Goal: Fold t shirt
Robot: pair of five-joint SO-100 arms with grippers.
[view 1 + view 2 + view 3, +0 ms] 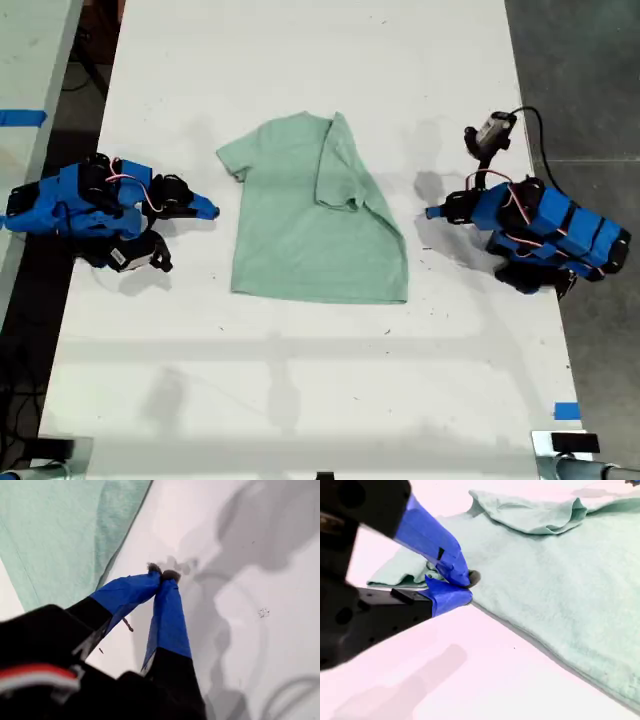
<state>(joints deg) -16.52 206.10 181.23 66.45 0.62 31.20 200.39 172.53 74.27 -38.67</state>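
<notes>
Mint tee (300, 235) flat on white worktop (300, 400), one sleeve folded over, no readable writing, my first claw (161, 574) closed and empty beside tee's edge, my second claw (462, 585) closed and empty by tee's other sleeve.

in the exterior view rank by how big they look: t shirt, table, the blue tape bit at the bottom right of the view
1. table, largest; it fills most of the view.
2. t shirt, covering a middle patch of the table.
3. blue tape, a tiny strip at the table edge.

Bare table (300, 380) surrounds the t shirt (300, 240); both approach sides seemingly unobstructed.
</notes>
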